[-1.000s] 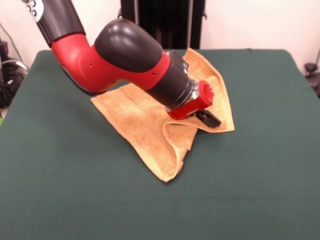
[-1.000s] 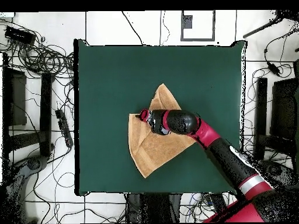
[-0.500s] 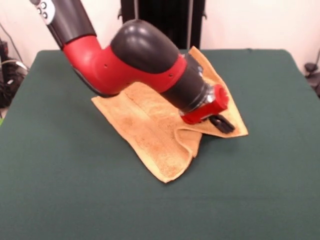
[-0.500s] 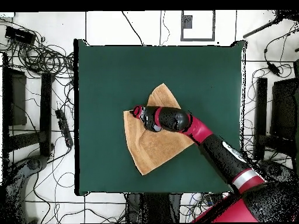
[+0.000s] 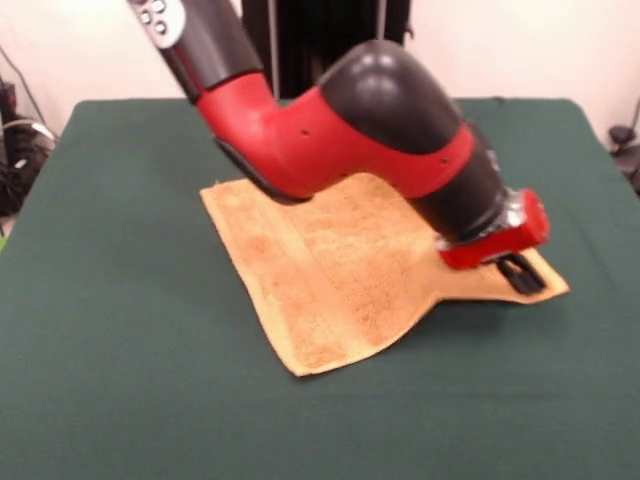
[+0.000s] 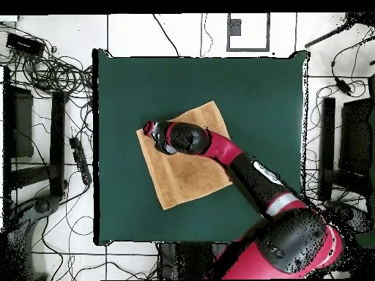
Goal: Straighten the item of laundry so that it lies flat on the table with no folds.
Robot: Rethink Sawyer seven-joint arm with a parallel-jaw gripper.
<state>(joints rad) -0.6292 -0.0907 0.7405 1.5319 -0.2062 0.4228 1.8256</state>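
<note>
towel (image 5: 330, 270) (image 6: 183, 165): spread out near the middle of the green bench (image 5: 120, 380) (image 6: 249, 80), nearly flat | end effector (image 5: 520, 272) (image 6: 151, 134): low at one towel corner, that corner pulled out to a point; closed tight on the corner | arm: red and black, over the towel

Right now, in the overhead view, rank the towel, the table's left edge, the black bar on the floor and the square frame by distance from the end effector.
1. towel: under the end effector.
2. table, left edge: just left of it.
3. black bar: on the floor beyond that edge.
4. square frame: farthest, past the table's top edge.
</note>
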